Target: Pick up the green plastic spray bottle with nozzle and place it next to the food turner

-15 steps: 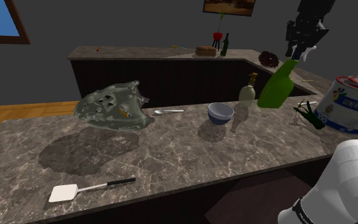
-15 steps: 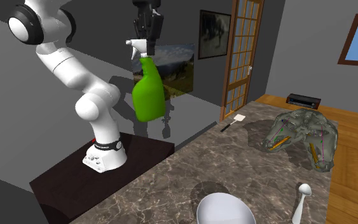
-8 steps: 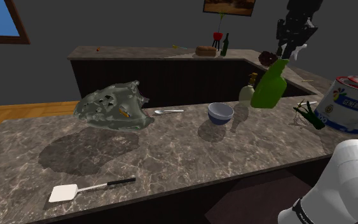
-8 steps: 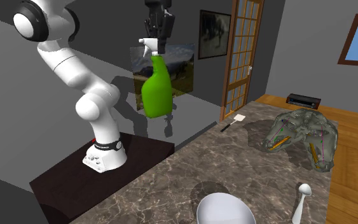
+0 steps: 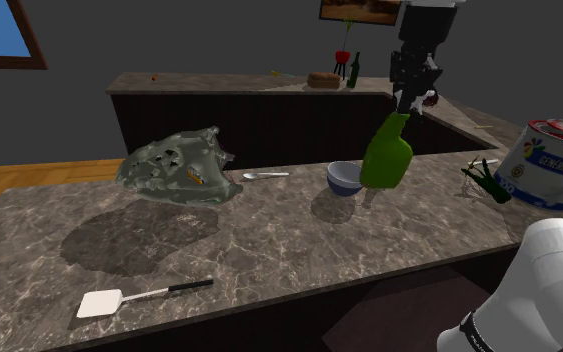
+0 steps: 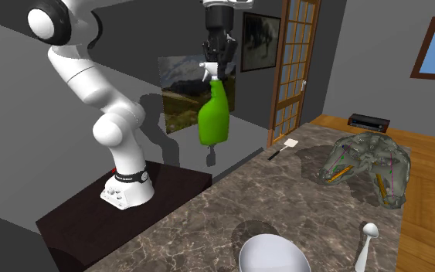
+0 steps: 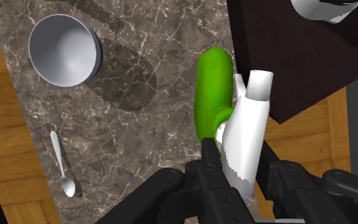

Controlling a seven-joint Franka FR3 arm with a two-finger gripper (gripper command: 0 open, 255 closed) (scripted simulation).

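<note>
- My black hand (image 5: 409, 92) pinches the white nozzle head of the bright green, pear-shaped spray bottle (image 5: 386, 160).
- The bottle hangs nozzle-up in the air above the dark marbled bench's (image 5: 269, 245) edge.

The shoulder camera stood close beside the arm's base (image 5: 554, 285) and looked down across the marble counter (image 5: 269, 240) toward the dark wall behind it. The second camera sat low at the counter's end on the shoulder view's right, right by the bowl (image 6: 273, 259), and looked along its length, with the stand (image 6: 76, 224) to one side and the food turner (image 6: 285, 145) far off. The wrist camera looked almost straight down over the counter's edge; all three took in the counter, the bowl and the green spray bottle (image 5: 387, 158).
</note>
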